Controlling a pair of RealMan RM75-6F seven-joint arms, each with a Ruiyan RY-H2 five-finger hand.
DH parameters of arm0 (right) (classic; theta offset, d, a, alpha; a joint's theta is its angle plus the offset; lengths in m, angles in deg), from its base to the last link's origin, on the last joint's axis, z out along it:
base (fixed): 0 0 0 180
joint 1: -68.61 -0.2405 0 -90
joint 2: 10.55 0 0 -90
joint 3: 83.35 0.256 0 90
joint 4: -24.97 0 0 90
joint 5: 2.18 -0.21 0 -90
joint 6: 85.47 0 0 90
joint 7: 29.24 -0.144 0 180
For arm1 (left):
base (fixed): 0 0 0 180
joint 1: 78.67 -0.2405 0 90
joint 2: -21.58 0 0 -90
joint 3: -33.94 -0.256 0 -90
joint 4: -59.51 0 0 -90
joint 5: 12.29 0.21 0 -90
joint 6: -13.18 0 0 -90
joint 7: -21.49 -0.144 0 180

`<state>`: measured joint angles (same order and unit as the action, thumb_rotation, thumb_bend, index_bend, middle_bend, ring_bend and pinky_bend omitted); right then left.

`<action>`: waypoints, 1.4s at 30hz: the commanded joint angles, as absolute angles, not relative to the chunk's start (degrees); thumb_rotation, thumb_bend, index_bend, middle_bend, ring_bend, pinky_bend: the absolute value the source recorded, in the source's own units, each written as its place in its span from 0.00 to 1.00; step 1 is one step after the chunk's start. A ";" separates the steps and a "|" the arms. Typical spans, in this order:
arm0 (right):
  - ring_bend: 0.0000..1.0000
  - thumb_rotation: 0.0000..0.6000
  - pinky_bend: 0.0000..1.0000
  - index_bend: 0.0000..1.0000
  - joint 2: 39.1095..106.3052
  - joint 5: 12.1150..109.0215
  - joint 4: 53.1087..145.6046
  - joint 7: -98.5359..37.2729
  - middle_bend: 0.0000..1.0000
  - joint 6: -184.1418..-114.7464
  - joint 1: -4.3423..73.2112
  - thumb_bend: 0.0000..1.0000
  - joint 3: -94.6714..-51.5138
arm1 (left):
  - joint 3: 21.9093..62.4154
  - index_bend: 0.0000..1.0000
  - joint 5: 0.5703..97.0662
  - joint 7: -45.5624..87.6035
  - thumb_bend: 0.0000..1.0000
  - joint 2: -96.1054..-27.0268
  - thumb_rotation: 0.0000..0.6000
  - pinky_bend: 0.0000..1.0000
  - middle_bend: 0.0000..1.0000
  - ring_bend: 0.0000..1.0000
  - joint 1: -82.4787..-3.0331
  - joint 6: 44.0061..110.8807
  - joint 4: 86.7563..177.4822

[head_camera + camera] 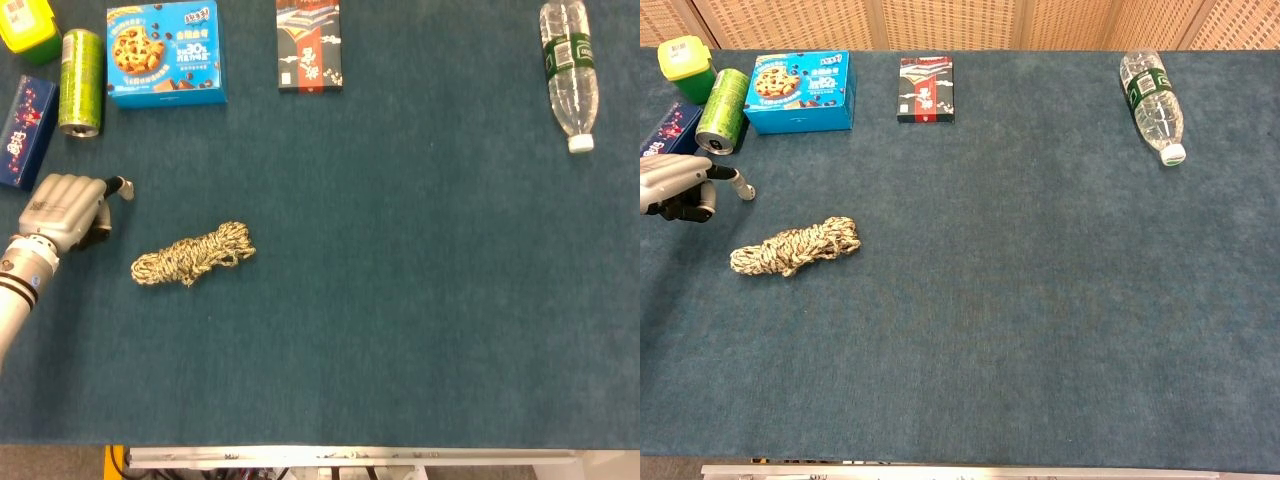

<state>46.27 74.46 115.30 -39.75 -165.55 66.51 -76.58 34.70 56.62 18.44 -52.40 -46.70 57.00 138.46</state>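
Rope bundle (pixel 193 254) lies near the bench's left edge; left hand (pixel 68 208) hovers just beside it, fingers curled in, empty.

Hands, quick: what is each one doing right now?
Left hand: holds nothing, fingers curled in, beside the rope bundle but apart from it.
Right hand: in neither view.

A cookie box (pixel 166 53), a green can (pixel 80 82), a water bottle (pixel 570 75).

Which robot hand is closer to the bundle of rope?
Left. The left hand hovers just up-left of the beige coiled rope bundle, not touching it. The right hand shows in neither view.
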 commanded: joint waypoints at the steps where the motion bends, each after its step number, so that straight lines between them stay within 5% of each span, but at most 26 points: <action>1: 0.27 1.00 0.38 0.33 46.27 74.47 115.30 -39.74 0.38 -165.51 66.49 0.20 -76.58 | 34.67 0.29 56.58 18.29 1.00 -52.51 1.00 0.91 1.00 0.97 -46.72 57.10 138.31; 42: 0.27 1.00 0.38 0.33 46.37 74.62 115.27 -39.58 0.38 -165.43 66.42 0.20 -76.64 | 35.23 0.29 55.25 16.18 1.00 -53.32 1.00 0.91 1.00 0.97 -46.55 58.02 136.21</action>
